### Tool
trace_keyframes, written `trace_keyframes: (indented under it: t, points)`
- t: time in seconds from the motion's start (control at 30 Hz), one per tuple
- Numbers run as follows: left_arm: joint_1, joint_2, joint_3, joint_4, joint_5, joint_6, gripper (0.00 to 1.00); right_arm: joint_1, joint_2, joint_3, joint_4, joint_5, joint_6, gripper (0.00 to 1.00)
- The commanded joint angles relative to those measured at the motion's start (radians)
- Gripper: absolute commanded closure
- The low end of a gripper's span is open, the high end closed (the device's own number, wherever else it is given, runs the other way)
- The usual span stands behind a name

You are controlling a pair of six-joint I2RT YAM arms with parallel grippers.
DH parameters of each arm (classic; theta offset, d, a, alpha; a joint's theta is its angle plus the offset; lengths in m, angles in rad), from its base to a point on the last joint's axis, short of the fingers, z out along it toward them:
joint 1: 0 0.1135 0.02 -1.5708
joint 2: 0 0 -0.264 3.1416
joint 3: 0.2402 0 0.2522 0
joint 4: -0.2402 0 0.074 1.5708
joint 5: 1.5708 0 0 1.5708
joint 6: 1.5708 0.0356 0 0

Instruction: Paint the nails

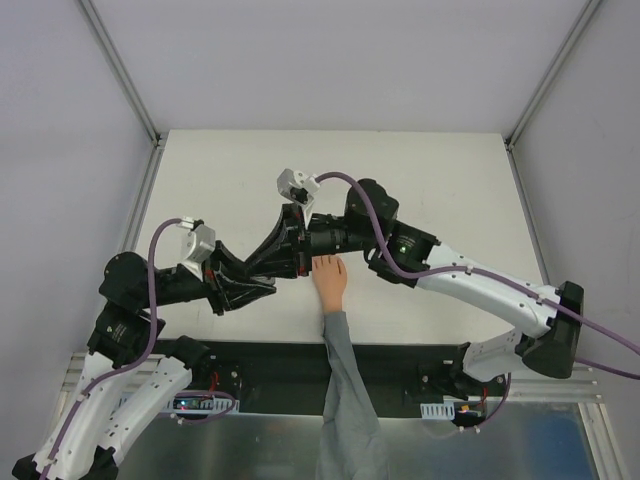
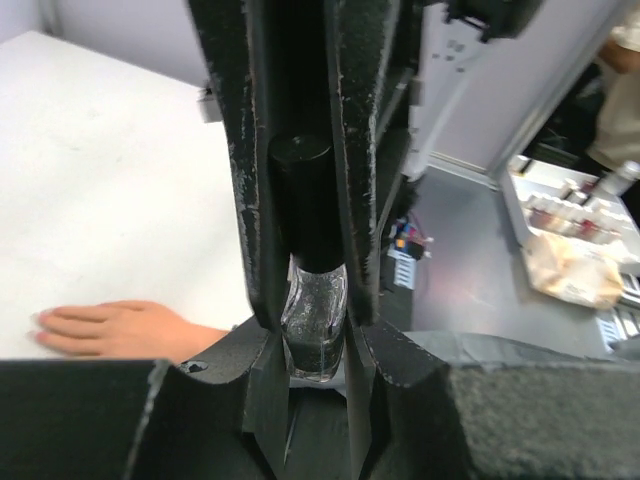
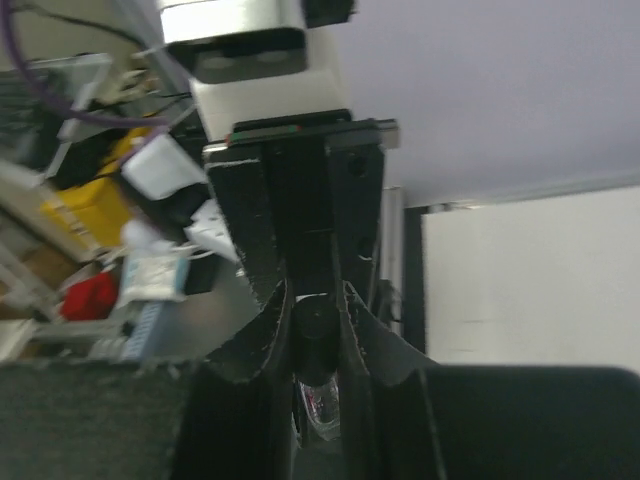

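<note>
A small glass polish bottle (image 2: 315, 320) with a black cap (image 2: 305, 200) hangs between my two grippers above the table. My left gripper (image 2: 315, 335) is shut on the glass body. My right gripper (image 3: 318, 320) comes in from the opposite side, and its fingers (image 2: 355, 150) press both sides of the cap (image 3: 318, 340). From above, the grippers meet (image 1: 303, 250) to the left of the peach mannequin hand (image 1: 331, 278), which lies flat with its grey sleeve (image 1: 345, 400) toward the near edge. The nails (image 2: 45, 330) barely show against the skin.
The white table (image 1: 440, 180) runs back to grey walls with metal frame posts (image 1: 120, 70). A black strip (image 1: 270, 355) holds the arm bases along the near edge. Off the table, a tray of clutter (image 2: 570, 240) shows in the left wrist view.
</note>
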Motion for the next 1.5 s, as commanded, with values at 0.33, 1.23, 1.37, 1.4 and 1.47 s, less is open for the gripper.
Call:
trace_keyframes:
  t: [0.33, 1.23, 1.37, 1.4, 1.47]
  points:
    - [-0.003, -0.023, 0.026, 0.221, 0.126, -0.155, 1.00, -0.100, 0.118, 0.029, 0.483, -0.532, 0.380, 1.00]
    - [-0.003, -0.012, 0.059, -0.058, -0.167, 0.136, 1.00, 0.147, 0.111, 0.498, -0.676, 0.721, -0.084, 0.34]
    - [-0.004, -0.014, 0.062, -0.096, -0.184, 0.167, 1.00, 0.162, 0.174, 0.604, -0.771, 0.766, -0.090, 0.43]
    - [-0.003, -0.015, 0.063, -0.101, -0.188, 0.172, 1.00, 0.170, 0.184, 0.615, -0.779, 0.770, -0.099, 0.45]
    - [-0.003, -0.015, 0.059, -0.111, -0.193, 0.179, 1.00, 0.174, 0.211, 0.652, -0.808, 0.789, -0.105, 0.49]
